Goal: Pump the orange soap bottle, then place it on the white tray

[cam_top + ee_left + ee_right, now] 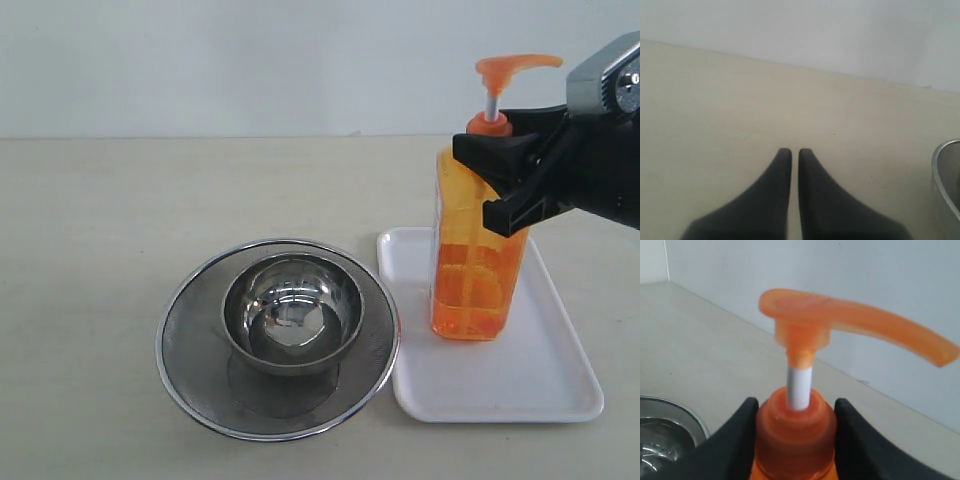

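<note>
A pale table (100,220) is seen below a white wall. On it a round steel strainer (195,385) is set, with a white tray (560,390) just beside it on the right in the exterior view. The orange bottle (470,280) is stood upright on the left part of the tray, its pump head raised and the white stem exposed. A steel bowl (250,300) is held inside the strainer. The bottle's neck is clamped between the jaws of the right gripper (795,410). The jaws of the left gripper (791,152) are brought almost together, nothing between them, over bare table near the strainer's rim.
</note>
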`<state>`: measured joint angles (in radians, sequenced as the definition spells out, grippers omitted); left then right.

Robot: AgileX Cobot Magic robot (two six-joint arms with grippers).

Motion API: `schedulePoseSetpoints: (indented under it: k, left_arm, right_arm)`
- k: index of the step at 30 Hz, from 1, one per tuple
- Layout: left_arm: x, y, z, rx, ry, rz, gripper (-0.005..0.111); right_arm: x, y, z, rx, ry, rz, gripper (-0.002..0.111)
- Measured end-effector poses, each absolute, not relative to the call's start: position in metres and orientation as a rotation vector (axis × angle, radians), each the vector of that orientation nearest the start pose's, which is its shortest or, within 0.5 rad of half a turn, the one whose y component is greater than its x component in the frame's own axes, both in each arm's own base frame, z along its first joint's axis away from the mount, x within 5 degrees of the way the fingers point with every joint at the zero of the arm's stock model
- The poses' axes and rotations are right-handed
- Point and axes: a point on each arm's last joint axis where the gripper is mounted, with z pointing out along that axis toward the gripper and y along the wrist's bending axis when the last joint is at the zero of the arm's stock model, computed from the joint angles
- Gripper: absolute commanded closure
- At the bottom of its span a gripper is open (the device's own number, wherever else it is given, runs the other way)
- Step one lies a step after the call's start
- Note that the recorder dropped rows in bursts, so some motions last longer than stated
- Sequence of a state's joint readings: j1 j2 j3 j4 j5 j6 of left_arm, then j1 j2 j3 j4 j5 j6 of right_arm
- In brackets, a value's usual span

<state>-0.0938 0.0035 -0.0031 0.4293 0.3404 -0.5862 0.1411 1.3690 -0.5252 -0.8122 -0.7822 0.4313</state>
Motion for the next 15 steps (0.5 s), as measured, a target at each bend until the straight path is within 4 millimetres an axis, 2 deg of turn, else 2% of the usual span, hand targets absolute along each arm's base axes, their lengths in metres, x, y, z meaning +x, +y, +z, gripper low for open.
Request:
schedulePoseSetpoints:
  k: [11, 13, 15]
  left_arm:
    - [0.0544, 0.0076, 0.1861, -0.176, 1.785, -0.07, 0.102]
    - [0.0544, 0.0076, 0.1861, -0.176, 1.785, -0.07, 0.102]
    - [0.0544, 0.0076, 0.1861, -0.176, 1.785, -0.07, 0.102]
  right_arm:
    - [0.2473, 0.0817, 0.2383, -0.69, 1.591, 0.398, 0.108]
    - [0.2472, 0.0817, 0.2382, -0.689, 1.593, 0.401, 0.104]
    - [0.2476, 0.0816, 0.2385, -0.684, 1.596, 0.404, 0.093]
